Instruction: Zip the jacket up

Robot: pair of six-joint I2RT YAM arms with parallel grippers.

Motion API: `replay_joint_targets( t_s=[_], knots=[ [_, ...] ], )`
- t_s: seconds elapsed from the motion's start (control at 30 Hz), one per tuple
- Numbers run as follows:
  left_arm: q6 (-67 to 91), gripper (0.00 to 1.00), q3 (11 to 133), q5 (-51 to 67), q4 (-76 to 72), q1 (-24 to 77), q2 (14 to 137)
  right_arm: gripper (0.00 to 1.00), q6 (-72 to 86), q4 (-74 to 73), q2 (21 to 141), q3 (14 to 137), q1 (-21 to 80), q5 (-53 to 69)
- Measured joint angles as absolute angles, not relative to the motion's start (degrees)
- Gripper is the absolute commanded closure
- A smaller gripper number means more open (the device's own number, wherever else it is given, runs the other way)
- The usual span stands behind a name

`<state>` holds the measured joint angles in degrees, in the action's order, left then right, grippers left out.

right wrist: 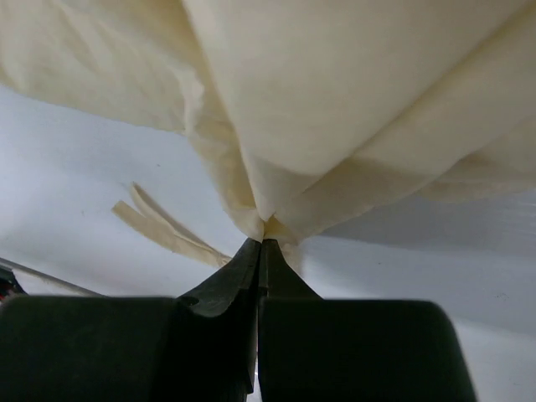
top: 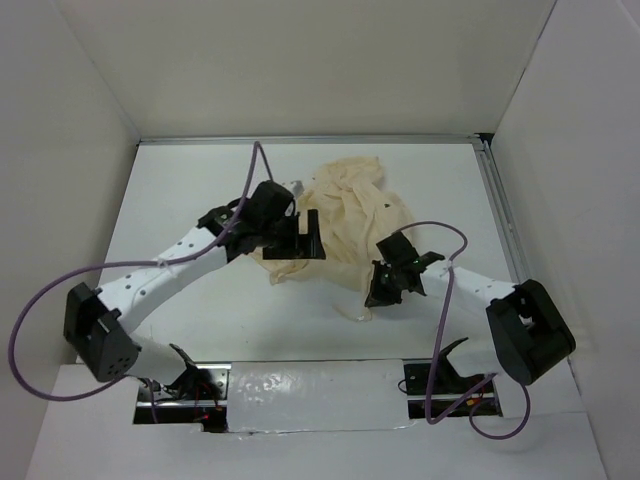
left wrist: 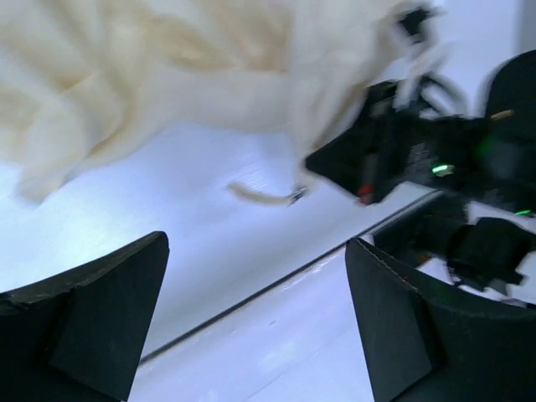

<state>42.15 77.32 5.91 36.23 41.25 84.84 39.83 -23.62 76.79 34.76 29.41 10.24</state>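
The cream jacket [top: 345,210] lies crumpled on the white table, behind and between the two arms. My right gripper [top: 377,295] is at its near right edge. In the right wrist view the right gripper [right wrist: 262,243] is shut on a pinched fold of the jacket [right wrist: 335,100], and the cloth fans up and away from the tips. My left gripper [top: 300,240] hangs over the jacket's left edge. Its jaws stand wide apart with nothing between them; the left gripper [left wrist: 255,276] is over the jacket's left part. I cannot make out the zipper pull.
A loose cream drawstring [right wrist: 167,226] trails on the table left of the pinched fold, and the drawstring [left wrist: 260,194] also shows from the left wrist. White walls enclose the table on three sides. The right arm's black wrist [left wrist: 402,155] sits close to the right of the left gripper.
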Motion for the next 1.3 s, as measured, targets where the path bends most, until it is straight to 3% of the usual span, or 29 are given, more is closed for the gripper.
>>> replay_joint_targets(
  t_s=[0.13,0.3,0.6,0.7,0.73,0.77,0.8,0.83,0.93,1.13,1.3],
  knots=[
    [45.5,0.01,66.9,0.0,40.0,38.8,77.6,1.0,38.2,-23.6,76.8,35.7,29.1,10.2],
    [47.0,0.01,59.2,-7.5,44.1,37.5,80.5,1.0,36.5,-23.6,76.8,35.7,28.4,11.0],
    [43.6,0.04,66.5,-10.9,38.3,33.6,96.0,1.0,35.1,-23.3,80.2,37.2,24.7,12.1],
    [43.1,0.18,72.0,-11.6,36.9,32.6,102.6,1.0,34.4,-22.9,83.5,40.3,23.0,12.9],
    [43.0,0.27,73.9,-11.7,36.7,32.2,104.7,1.0,34.0,-22.7,84.5,41.4,22.5,12.9],
    [42.5,0.47,75.8,-11.6,36.4,31.9,106.7,1.0,33.9,-22.7,85.1,42.1,22.2,13.0],
    [42.4,0.47,77.1,-11.7,35.9,31.6,108.1,1.0,33.4,-22.6,87.0,44.5,21.6,12.9],
    [41.7,0.76,78.6,-11.7,35.9,31.2,109.5,1.0,33.1,-22.9,88.6,46.3,20.9,13.0],
    [40.6,1.0,84.2,-11.3,36.7,29.7,113.1,1.0,32.4,-22.6,93.4,52.4,18.3,13.3],
    [36.0,1.0,107.2,-7.6,39.2,24.0,121.8,1.0,30.3,-23.9,103.7,71.2,13.6,14.6],
    [31.6,1.0,125.4,-3.3,39.5,19.9,121.4,1.0,28.5,-26.3,101.7,84.9,12.5,15.2]
  ],
)
